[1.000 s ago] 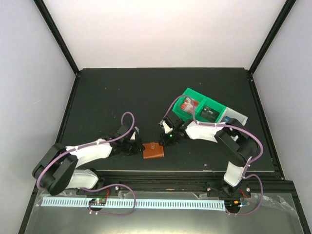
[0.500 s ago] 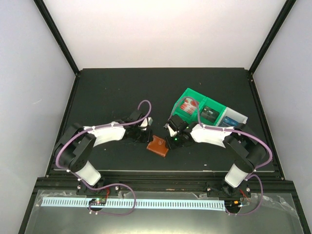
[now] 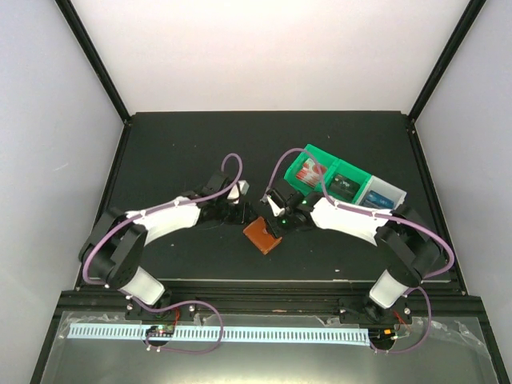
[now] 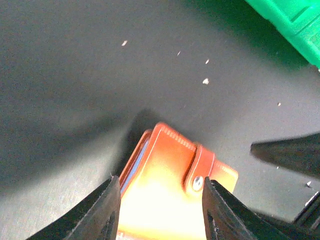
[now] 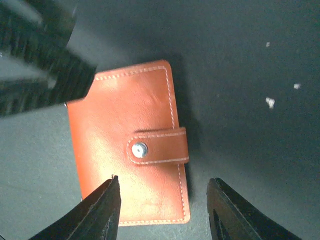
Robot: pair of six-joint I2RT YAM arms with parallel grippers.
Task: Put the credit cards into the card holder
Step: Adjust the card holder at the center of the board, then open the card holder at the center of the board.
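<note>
Card holder (image 5: 127, 150): stitched red-brown leather rect., snap tab (image 5: 159, 146) shut.

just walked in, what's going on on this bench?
Both arms meet at the card holder, which is snapped shut near the middle of the table. The left end effector has a finger on either side of one end of it; whether it is clamping is unclear. The right end effector hangs open over the snap-tab end. Credit cards lie in the green bin behind.
</note>
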